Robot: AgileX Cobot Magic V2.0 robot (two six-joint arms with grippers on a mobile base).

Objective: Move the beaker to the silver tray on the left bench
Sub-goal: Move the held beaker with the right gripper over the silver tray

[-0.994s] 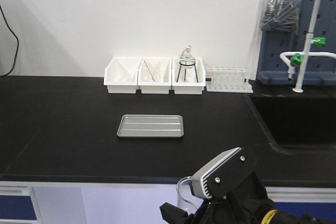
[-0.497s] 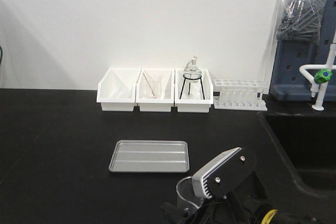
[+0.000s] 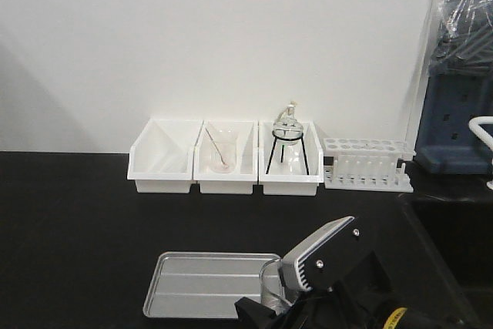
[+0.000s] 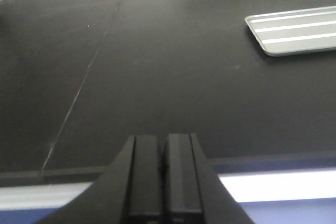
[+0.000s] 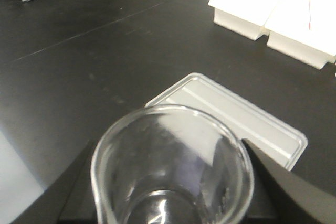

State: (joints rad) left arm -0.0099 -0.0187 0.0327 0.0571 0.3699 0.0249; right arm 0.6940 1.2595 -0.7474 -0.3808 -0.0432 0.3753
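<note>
Beaker (image 5: pixel 170 171): small, clear glass, upright, open mouth toward the wrist camera; sits at the bottom centre of the front view (image 3: pixel 269 287), held between the dark jaws of the right gripper (image 5: pixel 181 192), one finger on each side of the glass wall and closed against it. The beaker is held up clear of the surface and the tray. Silver tray (image 5: pixel 220 108): shallow, ribbed, rounded corners; lies flat on the black surface (image 3: pixel 77 229) just beyond the beaker, its right near corner overlapped by the glass in the front view. Left gripper (image 4: pixel 163 145): jaws pressed together with nothing between them, at the bottom centre of its own view over the near edge of the surface, the tray at that frame's upper right. White bins, three in a row against the white wall (image 3: pixel 192 36): left bin (image 3: pixel 162 163); middle bin (image 3: pixel 226 175) holding a glass beaker with a thin rod (image 3: pixel 221 156); right bin (image 3: pixel 289 179) holding a flask on a black tripod (image 3: pixel 287 140). Test-tube rack (image 3: pixel 366 163): white, just right of the bins. Blue pegboard (image 3: pixel 462 113): right edge of the frame.
</note>
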